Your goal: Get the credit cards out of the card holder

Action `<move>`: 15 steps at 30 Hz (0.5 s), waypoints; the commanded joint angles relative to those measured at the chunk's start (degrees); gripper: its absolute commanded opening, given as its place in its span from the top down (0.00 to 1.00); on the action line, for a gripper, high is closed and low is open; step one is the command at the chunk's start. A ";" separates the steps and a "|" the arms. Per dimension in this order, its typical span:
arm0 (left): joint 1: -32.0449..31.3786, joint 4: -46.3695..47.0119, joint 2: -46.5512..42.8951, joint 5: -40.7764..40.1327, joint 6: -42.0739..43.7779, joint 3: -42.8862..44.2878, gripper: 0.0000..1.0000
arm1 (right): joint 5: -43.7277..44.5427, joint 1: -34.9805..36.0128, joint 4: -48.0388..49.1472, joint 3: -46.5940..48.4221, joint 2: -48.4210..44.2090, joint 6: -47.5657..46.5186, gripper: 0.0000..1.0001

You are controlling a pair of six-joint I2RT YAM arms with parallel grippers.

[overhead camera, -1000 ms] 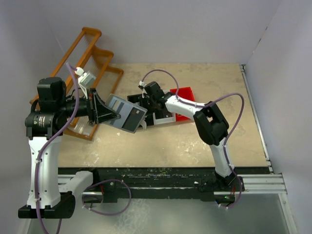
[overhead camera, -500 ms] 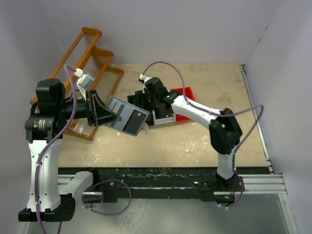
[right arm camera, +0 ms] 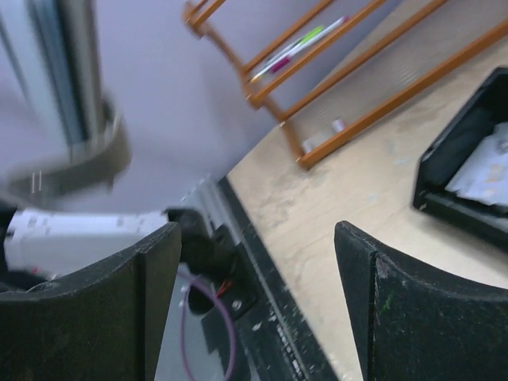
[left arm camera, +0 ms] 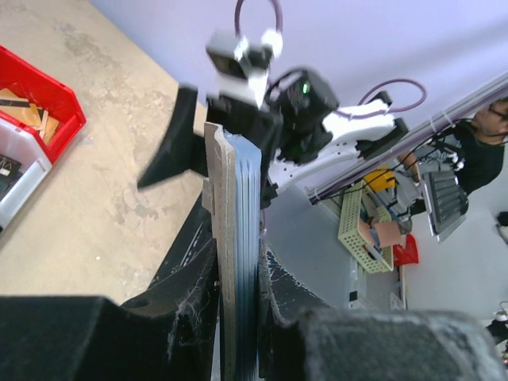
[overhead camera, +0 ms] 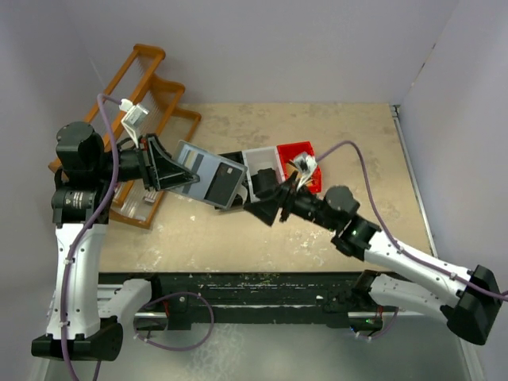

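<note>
Left gripper (overhead camera: 179,175) is clamping the card holder (overhead camera: 213,179) by its 9 o'clock end, with the jaws closed down to a narrow gap on the case. The holder is hanging above the table (overhead camera: 317,230), left of centre and tilted. Its broad face is showing to the top camera as a paler strip next to a darker panel. In the left wrist view it is sitting edge-on between the two fingers, with thin stacked layers showing along that edge. Credit cards: can't tell them apart from the case in any view. Right gripper (right arm camera: 258,234) is standing wide open and gripping nothing. It is sitting just off the holder's 4 o'clock corner and pointing at it; contact can't be told. A black bin (right arm camera: 456,186), white bin (overhead camera: 262,161) and red bin (overhead camera: 305,156) are lining up at the holder's 3 o'clock, the black one partly hidden behind it. Pale flat pieces (right arm camera: 486,171) are lying in the black bin, but whether they are cards can't be told. An orange rack (overhead camera: 155,95) is sitting at the holder's 11 o'clock, by the left wall.
</note>
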 commanded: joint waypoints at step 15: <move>0.45 18.42 -0.09 -1.88 -16.59 -1.97 0.92 | 10.97 12.07 53.27 -4.05 12.30 12.13 0.26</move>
